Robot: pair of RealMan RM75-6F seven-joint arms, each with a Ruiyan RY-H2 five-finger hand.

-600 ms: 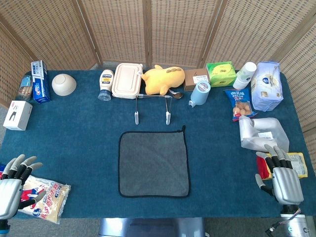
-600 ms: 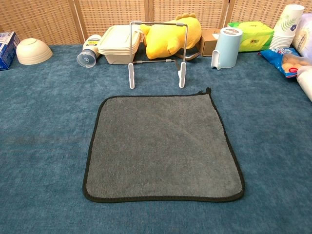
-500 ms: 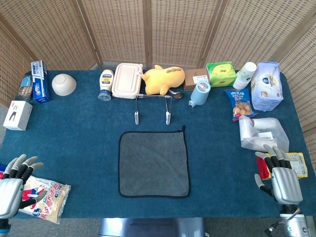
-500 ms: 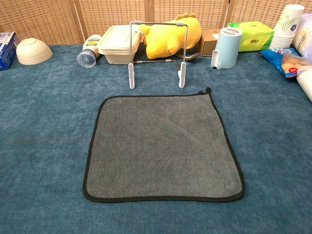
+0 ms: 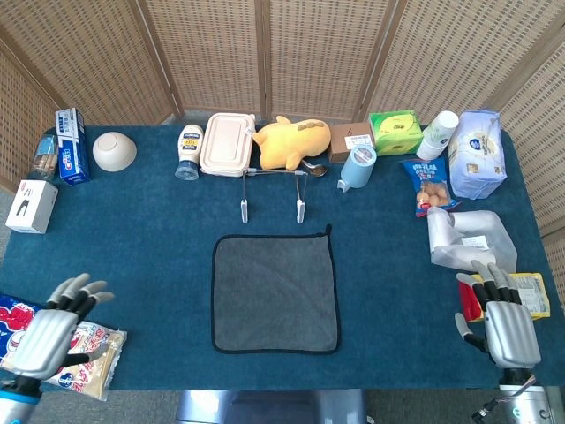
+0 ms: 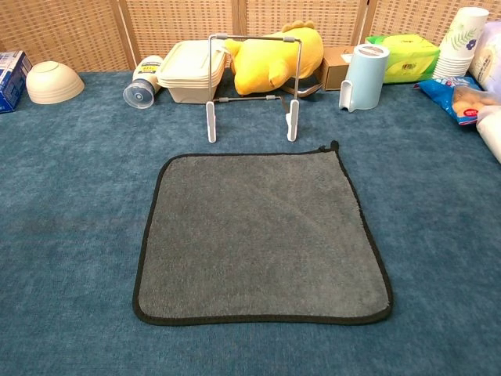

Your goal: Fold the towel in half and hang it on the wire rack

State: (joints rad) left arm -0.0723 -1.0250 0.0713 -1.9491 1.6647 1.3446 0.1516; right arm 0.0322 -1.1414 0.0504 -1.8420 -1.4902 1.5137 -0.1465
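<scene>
Over a snack bag point(image 5: 75, 353), the left hand point(image 5: 55, 331) hovers, fingers spread.

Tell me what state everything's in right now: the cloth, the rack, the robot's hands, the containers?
Towel: flat, unfolded, on the table.
Wire rack: upright, bare, just behind the towel.
Left hand: empty, fingers spread, over a snack bag at the table's near left corner.
Right hand: empty, fingers apart, at the near right edge.
Bowl: upside down.
Lunch box: lid closed.
Mayonnaise bottle: lying on its side.
</scene>
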